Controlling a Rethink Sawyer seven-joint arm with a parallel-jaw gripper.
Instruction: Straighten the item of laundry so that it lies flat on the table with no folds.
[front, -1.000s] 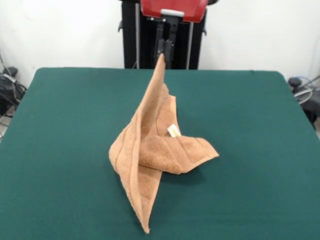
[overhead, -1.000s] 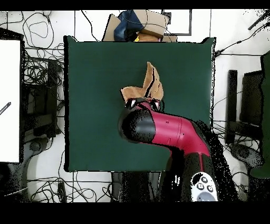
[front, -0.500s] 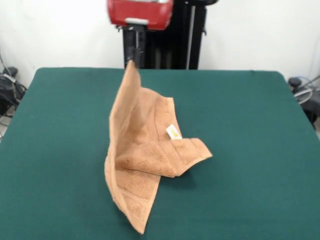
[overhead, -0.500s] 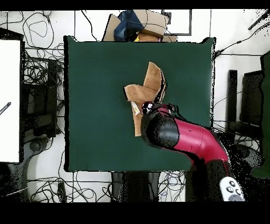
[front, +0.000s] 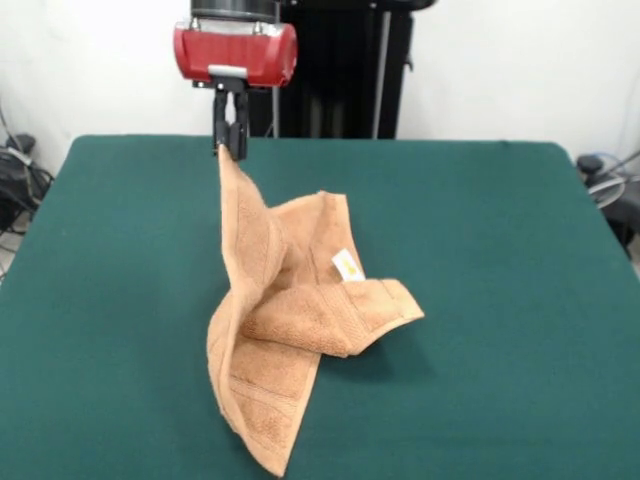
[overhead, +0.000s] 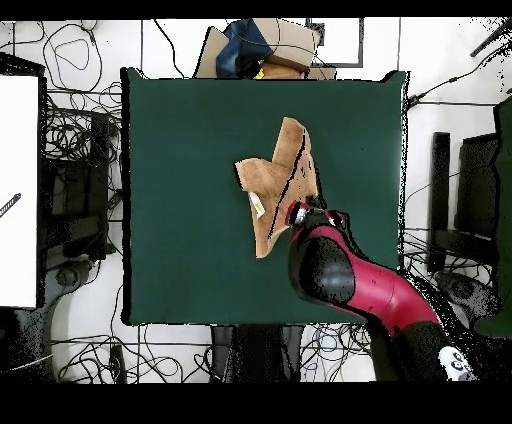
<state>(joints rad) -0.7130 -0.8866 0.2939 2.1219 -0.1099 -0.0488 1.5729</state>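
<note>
Between our jaws we pinch one corner of the towel (front: 285, 320), and the jaws are shut tight on it. Our gripper (front: 231, 146) hangs up in the air above the table (front: 500, 300), under the red end of our arm (front: 235, 52). Down from the jaws the towel drops like a steep tent, pulled up into a point. Below that, most of the towel rests in a bunch on the green table top. One flap is folded across the front of the bunch, and a long corner sticks out well away from the jaws, toward the near edge of the table. A small white label (front: 347, 264) with a yellow mark shows on the towel, beside the folded flap. From above, we see the towel (overhead: 280, 180) near the middle of the table (overhead: 180, 150), just past our gripper (overhead: 297, 212).
</note>
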